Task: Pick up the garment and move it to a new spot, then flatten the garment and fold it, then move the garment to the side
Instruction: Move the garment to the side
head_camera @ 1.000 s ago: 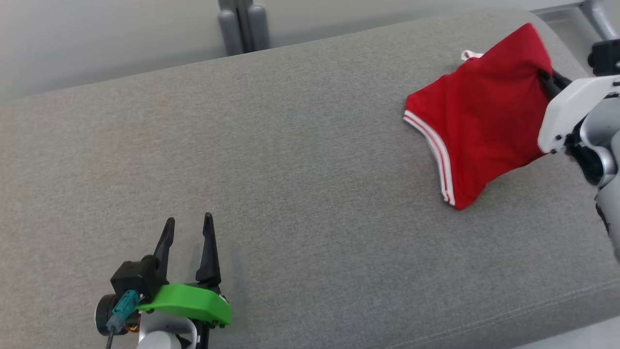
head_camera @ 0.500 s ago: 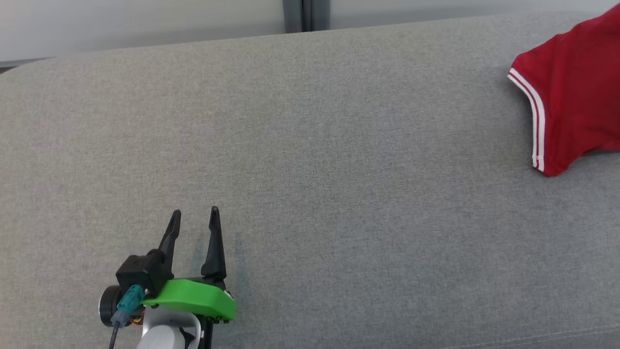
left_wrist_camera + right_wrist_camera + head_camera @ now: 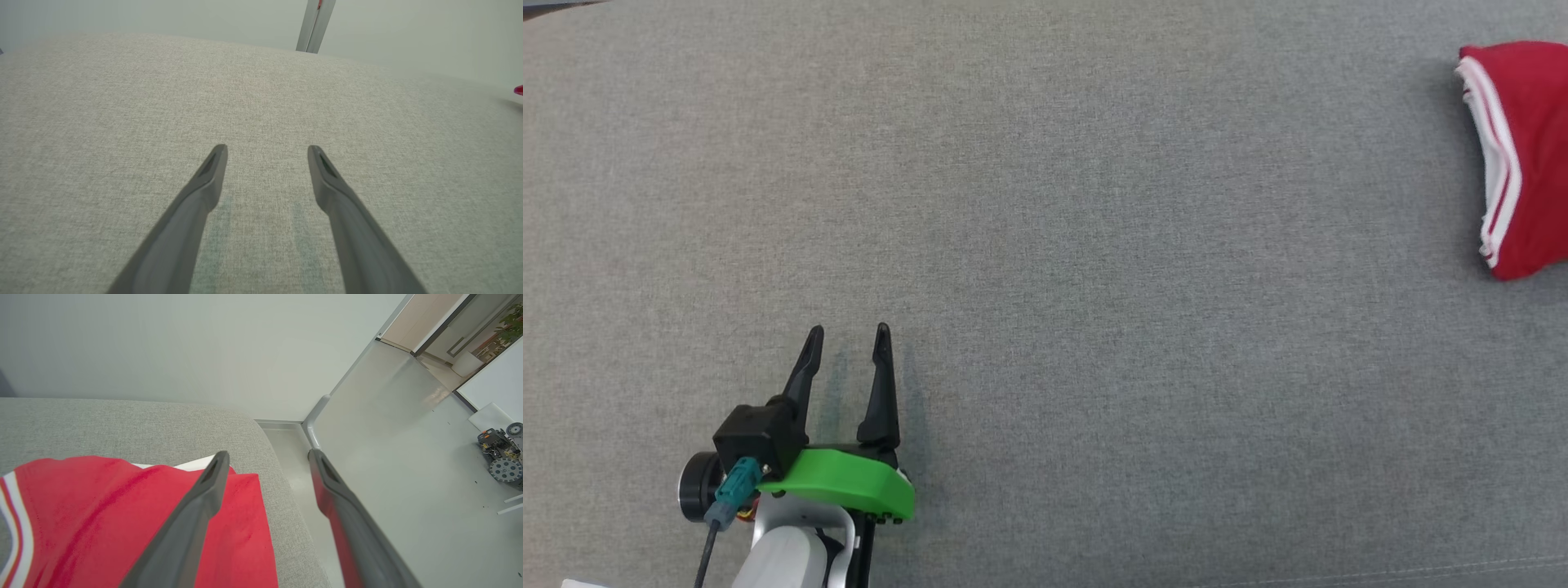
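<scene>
The garment [image 3: 1523, 155] is red with white-striped trim and lies at the far right of the grey cushion [image 3: 1094, 245], cut off by the head view's edge. In the right wrist view the garment [image 3: 102, 518] lies near the cushion's rounded end, under my right gripper [image 3: 267, 457], whose fingers stand apart above it with nothing between them. My left gripper [image 3: 848, 331] rests open at the lower left, far from the garment. The left wrist view shows the left gripper [image 3: 267, 149] empty over bare cushion, with a red sliver of the garment [image 3: 519, 90] at its right edge.
The cushion's right end [image 3: 282, 490] drops off to a pale floor [image 3: 388, 457] just past the garment. A small wheeled machine [image 3: 500, 455] stands on that floor far off. A grey post [image 3: 316, 24] rises behind the cushion.
The head camera has swung, so the garment now sits at the view's right edge. My right gripper has let go of the garment, which now lies on the cushion. The left arm has moved a little.
</scene>
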Available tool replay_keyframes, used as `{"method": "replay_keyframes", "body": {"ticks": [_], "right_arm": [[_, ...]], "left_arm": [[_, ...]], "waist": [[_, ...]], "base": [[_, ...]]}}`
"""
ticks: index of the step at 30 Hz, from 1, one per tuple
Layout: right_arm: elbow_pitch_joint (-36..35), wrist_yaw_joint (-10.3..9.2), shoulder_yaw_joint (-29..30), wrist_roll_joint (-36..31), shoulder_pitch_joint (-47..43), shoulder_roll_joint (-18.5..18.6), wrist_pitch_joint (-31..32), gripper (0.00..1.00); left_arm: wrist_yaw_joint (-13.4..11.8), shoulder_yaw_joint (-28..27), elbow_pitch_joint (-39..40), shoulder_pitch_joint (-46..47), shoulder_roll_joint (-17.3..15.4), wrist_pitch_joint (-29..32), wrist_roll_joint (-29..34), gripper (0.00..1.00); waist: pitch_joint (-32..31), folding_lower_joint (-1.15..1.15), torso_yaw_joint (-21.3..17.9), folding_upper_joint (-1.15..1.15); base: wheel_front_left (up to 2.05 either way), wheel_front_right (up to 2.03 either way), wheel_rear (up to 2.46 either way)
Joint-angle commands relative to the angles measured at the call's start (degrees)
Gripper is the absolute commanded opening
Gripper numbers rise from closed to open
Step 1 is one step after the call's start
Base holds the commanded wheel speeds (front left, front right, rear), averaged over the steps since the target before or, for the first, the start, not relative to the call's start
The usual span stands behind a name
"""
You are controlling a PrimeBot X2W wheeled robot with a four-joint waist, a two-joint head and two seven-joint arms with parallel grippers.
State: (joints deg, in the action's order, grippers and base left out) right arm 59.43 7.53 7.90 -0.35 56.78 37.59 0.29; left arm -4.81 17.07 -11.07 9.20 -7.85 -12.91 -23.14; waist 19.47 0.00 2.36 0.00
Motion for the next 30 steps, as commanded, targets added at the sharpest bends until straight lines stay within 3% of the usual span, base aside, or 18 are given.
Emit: {"method": "replay_keyframes", "body": {"ticks": [1,5,13,23,30], "right_arm": [[0.55,-0.10,1.80,-1.60,0.79,-1.03,-1.21,1.00],[0.78,-0.11,4.90,-5.96,1.49,-3.54,-3.67,1.00],[0.12,-0.11,5.06,-9.48,3.20,-8.73,-8.53,1.00],[0.33,-0.10,-1.40,-3.95,1.09,-17.68,-14.56,1.00],[-8.07,-0.11,-6.75,1.85,-7.29,-25.12,-15.53,1.00]], "left_arm": [[-0.38,-0.04,0.31,1.05,-0.49,0.09,0.45,1.00],[-0.51,-0.02,0.44,1.35,-0.86,0.26,0.46,1.00],[-0.61,-0.07,0.25,1.48,-1.21,0.08,-0.07,1.00],[0.40,-2.25,-2.02,4.07,-0.97,-1.61,-1.30,1.00],[0.46,-5.82,-4.66,1.81,-0.28,-2.29,-2.50,1.00]], "waist": [[0.43,0.00,-0.35,0.00],[0.11,0.00,-1.31,0.00],[-2.34,0.00,-3.23,0.00],[-9.17,0.00,-4.45,0.00],[-13.93,0.00,-4.95,0.00]], "base": [[0.00,0.00,0.00],[0.00,0.00,0.00],[0.00,0.00,0.00],[0.00,0.00,0.00],[0.00,0.00,0.00]]}}
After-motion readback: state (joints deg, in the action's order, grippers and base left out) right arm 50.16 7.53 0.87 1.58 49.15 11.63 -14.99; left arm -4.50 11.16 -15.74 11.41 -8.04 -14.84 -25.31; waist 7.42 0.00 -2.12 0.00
